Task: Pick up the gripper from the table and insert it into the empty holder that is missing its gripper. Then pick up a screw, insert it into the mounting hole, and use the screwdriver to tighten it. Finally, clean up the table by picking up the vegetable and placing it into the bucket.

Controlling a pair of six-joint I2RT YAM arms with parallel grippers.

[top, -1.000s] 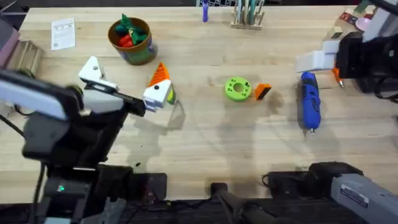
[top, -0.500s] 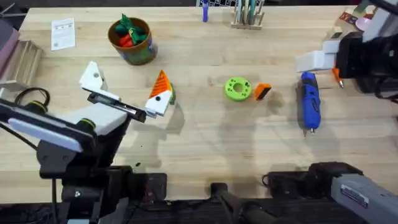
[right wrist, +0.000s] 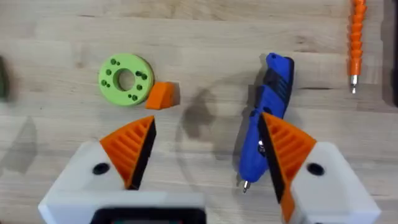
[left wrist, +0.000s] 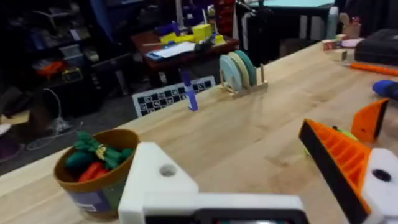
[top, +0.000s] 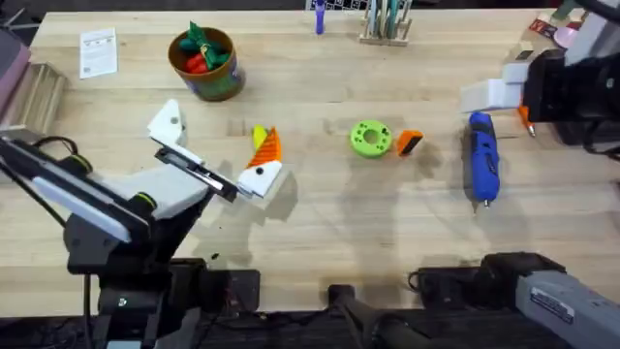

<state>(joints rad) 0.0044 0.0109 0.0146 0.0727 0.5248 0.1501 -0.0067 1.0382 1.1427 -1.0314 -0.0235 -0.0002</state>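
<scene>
My left gripper is open above the table. One finger is the bare white holder; the other carries an orange pad. The yellow vegetable lies on the table just beside that pad. The small orange gripper rests next to a green disc. The blue screwdriver lies right of it. My right gripper hovers open over the screwdriver, holding nothing. The bucket stands at the back left. Screws stand in the green disc.
Red and green toy vegetables fill the bucket. A long orange stick lies at the far right. A rack of discs stands at the table's back edge, and a white card lies at the back left.
My left arm has swung its gripper to the right and slightly nearer; the orange pad now sits right of the corn. The right arm has not moved.
</scene>
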